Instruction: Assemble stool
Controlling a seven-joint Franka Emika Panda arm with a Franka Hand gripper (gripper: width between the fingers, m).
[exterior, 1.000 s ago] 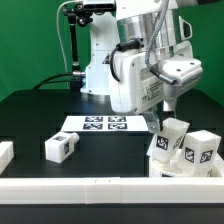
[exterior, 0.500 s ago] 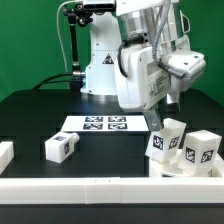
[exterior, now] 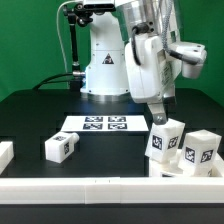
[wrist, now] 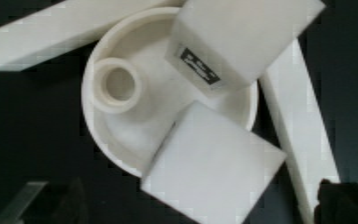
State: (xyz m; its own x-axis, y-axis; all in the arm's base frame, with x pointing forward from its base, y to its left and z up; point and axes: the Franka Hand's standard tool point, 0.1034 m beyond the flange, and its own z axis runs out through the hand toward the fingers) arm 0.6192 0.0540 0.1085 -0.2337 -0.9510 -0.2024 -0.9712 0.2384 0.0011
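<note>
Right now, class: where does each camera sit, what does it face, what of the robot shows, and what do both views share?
Exterior view: off the arm, facing the black table; white arm and gripper show.
Wrist view: on the wrist, looking down at the round white plastic seat; dark fingertips show.
Shared: tagged white blocky legs.

Two legs (exterior: pixel 165 138) stand on the seat (wrist: pixel 140 115) at the desk's (exterior: pixel 30 118) front corner, the exterior view's right; third leg (exterior: pixel 62 147) lies toward that view's left; marker board (exterior: pixel 95 124) lies mid-desk.
</note>
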